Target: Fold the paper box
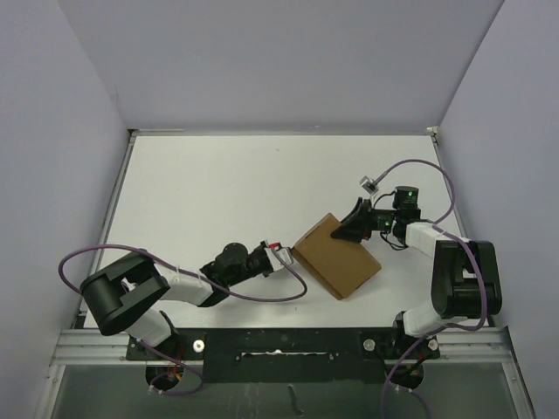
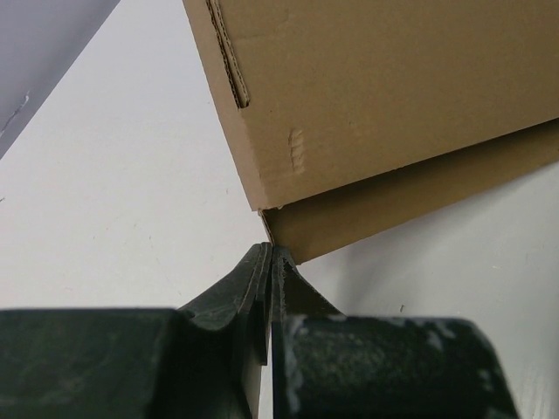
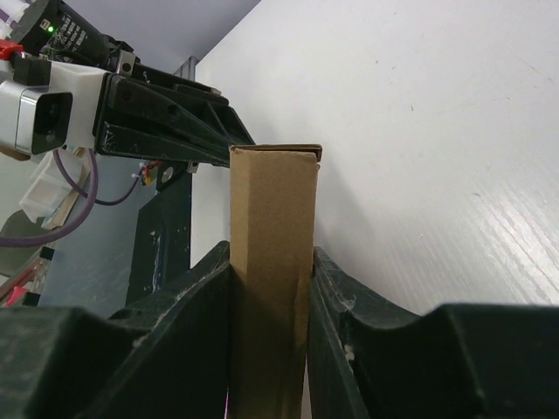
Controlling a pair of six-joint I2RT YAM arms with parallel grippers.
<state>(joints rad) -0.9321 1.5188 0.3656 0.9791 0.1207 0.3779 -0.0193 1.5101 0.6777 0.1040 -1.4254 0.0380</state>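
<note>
Where the two arms are bolted at the near edge of the bench (image 1: 218,175), each one bends inward, and a purple cable (image 1: 262,297) loops off the left arm. Just beyond them, right of the bench's middle, lies the paper box (image 1: 336,259): plain brown cardboard, folded shut into a thin rectangle and turned diagonally.

The left claw (image 1: 281,253) reaches in low from the left to the box's left corner. In the left wrist view its two dark fingers (image 2: 249,288) are pressed together with nothing seen between them, and their tips touch the corner of a lower cardboard layer that pokes out from under the top panel (image 2: 384,96). That panel has a narrow cut slot near its edge and a small dent lower down.

The right claw (image 1: 354,225) sits on the box's far right edge. In the right wrist view the box (image 3: 271,209) shows edge-on as a narrow strip, and the claw's fingers (image 3: 341,297) pinch it across its thickness, one on each face. That edge is lifted off the bench. Past the box's end the left arm's black fingers (image 3: 166,122) point toward it.

Farther out, white bench runs to the pale grey walls.
</note>
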